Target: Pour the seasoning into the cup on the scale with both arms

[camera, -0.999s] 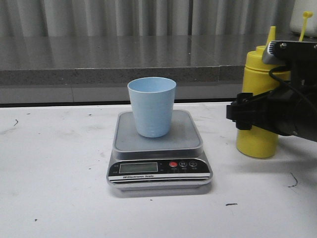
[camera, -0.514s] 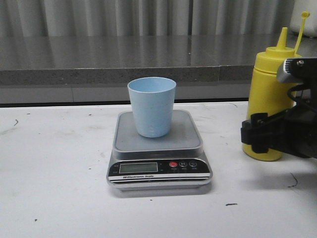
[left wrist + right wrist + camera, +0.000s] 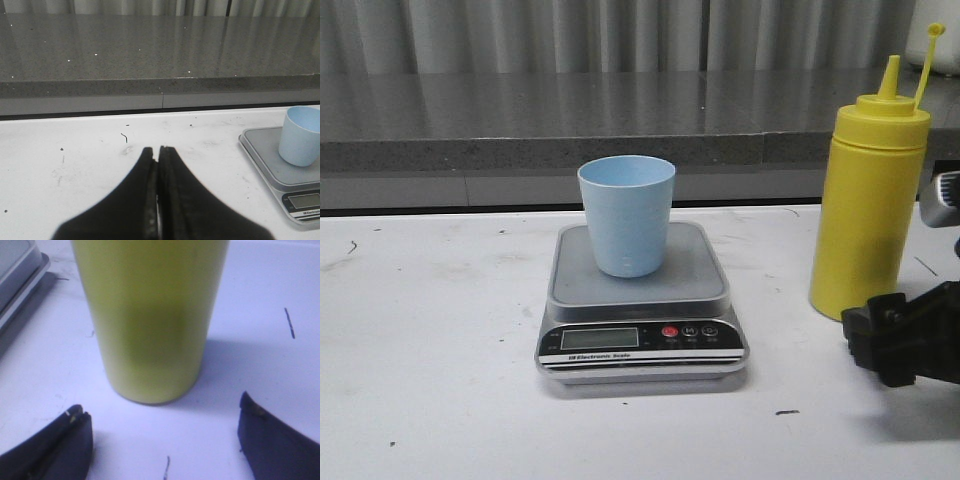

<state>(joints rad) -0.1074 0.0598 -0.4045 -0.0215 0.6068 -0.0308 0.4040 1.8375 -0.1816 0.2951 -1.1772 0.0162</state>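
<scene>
The yellow seasoning bottle (image 3: 868,205) stands upright on the white table at the right, nozzle up, cap strap raised. The light-blue cup (image 3: 626,214) stands upright on the platform of the silver-grey scale (image 3: 640,300) in the middle. My right gripper (image 3: 880,342) is low at the table's right edge, in front of the bottle and apart from it, open and empty. In the right wrist view the bottle (image 3: 150,315) stands beyond the spread fingertips (image 3: 75,421). My left gripper (image 3: 157,151) is shut and empty over bare table left of the scale (image 3: 280,165) and cup (image 3: 300,135); it is out of the front view.
A grey stone ledge (image 3: 540,125) and a corrugated wall run behind the table. Small dark marks dot the white tabletop (image 3: 430,340).
My right gripper has moved away from the bottle, down and to the right. The bottle now stands a little right of where it was a second ago.
</scene>
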